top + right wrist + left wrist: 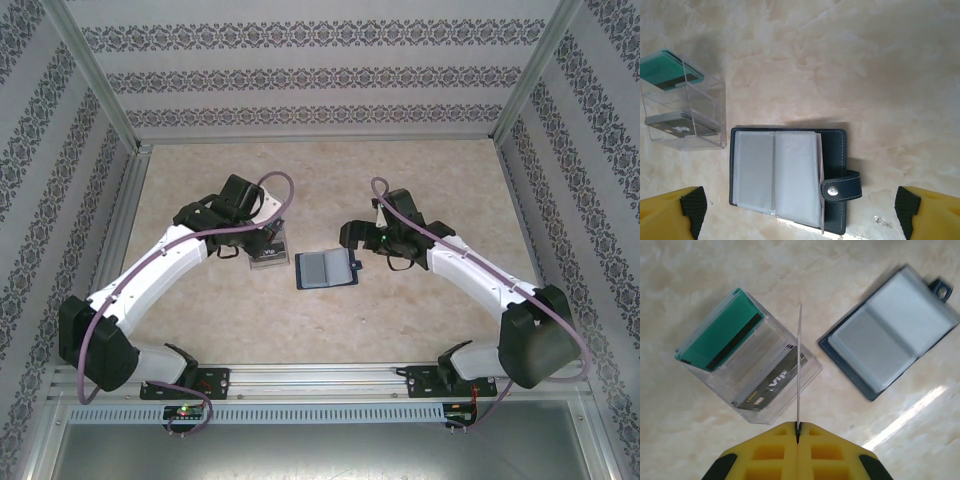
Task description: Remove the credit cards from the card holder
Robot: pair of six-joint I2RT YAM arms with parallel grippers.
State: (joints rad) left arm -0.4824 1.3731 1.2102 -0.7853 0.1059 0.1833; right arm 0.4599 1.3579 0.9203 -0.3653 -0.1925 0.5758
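At the near edge of the pale marble-patterned desk [440,190], the white left arm [150,270] and the white right arm [470,270] are bolted on an aluminium rail [320,378]. A little further, near the middle of the desk, the small dark navy card holder [325,269] lies open and flat. Its grey-blue pockets face up and its tab with a metal snap button [832,190] points to the right.

The right fingers [932,212], yellow with black pads, hang wide apart and hold nothing. In the wrist view the holder lies between them, with nothing covering it.

Just beside the holder on its left, but not touching it, stands a clear plastic box [785,385]. In the box a teal-green credit card [720,335] with a black stripe leans at one end, and a dark credit card [772,387] printed "VIP" stands at the other.

The left fingers [772,455] are pressed together on a thin pale credit card [799,365], seen edge-on over the box near the dark card. Whether its far end is inside the box I cannot tell.

Behind, patterned walls [320,60] close the desk.
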